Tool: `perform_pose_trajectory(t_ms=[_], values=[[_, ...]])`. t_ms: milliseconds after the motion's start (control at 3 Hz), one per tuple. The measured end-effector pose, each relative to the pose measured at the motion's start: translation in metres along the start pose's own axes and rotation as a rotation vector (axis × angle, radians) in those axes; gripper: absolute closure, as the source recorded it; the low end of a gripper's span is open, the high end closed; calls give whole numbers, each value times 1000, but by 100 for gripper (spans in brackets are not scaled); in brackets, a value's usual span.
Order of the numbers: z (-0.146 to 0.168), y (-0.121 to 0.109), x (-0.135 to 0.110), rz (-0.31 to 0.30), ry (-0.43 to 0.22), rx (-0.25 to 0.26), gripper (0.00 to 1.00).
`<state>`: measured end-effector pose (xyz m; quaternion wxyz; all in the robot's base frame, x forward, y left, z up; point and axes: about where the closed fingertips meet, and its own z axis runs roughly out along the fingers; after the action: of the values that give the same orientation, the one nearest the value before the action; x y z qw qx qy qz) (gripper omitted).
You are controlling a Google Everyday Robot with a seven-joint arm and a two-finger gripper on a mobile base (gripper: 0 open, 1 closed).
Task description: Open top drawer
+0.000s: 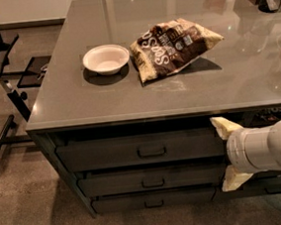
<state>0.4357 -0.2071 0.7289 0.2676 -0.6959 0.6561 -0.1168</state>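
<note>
**Spread gripper at the right end of the top drawer**

The top drawer (109,153) sits just under the overhanging edge of the grey counter (65,102), at about 6 o'clock from the picture's middle. Its front is a flat, dark grey panel, wider and taller than the two lower drawers (117,182) stacked beneath it. A small rectangular loop pull (151,151) is fixed at its centre. The panel's upper edge is lost in the shadow of the countertop.

The gripper (221,155) is at 4 o'clock, on a white arm (270,146) coming in from the right edge. Its two cream fingers (224,126) are spread wide, one above the other, with nothing held between them. The upper finger lies against the drawer front's right end, at 3 o'clock from the pull and well apart from it. The lower finger hangs down by the bottom drawer.

On the counter, a white bowl (106,59) stands at 11 o'clock, and a brown snack bag (174,46) lies just beside it at 1 o'clock.
</note>
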Motion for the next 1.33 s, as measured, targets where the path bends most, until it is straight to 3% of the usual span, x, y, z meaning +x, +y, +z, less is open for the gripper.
perform_pose_trajectory(t_ms=[667, 1000, 1333], values=[[47, -5, 0, -14, -7, -31, 0], [75, -24, 9, 49, -83, -35, 0], [75, -24, 9, 49, -83, -35, 0]])
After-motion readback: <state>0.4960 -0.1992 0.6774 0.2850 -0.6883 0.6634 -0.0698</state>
